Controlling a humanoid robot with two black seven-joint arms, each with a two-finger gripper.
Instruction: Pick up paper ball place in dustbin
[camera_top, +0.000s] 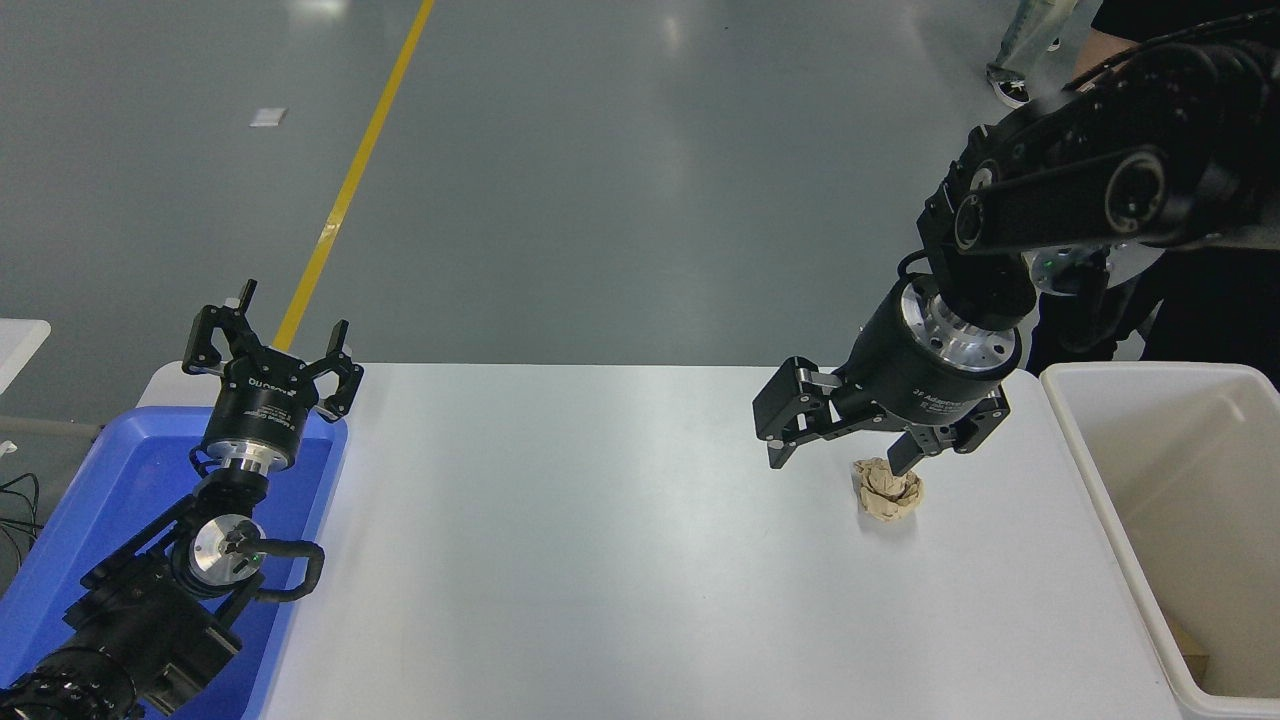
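The paper ball (887, 491), a small crumpled wad of tan-brown paper, lies on the white table (600, 520) right of centre. My right gripper (845, 462) hangs open high above and left of it; in the head view one finger (908, 453) overlaps the ball's top edge, the other finger (783, 432) stands well to the left. It holds nothing. The dustbin (1100, 480), a large cream plastic bin, stands at the table's right edge, to the right of the ball. My left gripper (272, 335) is parked open at the lower left, above the blue tray.
A blue plastic tray (130, 470) sits at the table's left end under the left arm. A person in dark clothes (1210, 310) stands behind the right arm at the upper right. A scrap of brown paper (1190, 650) lies inside the dustbin.
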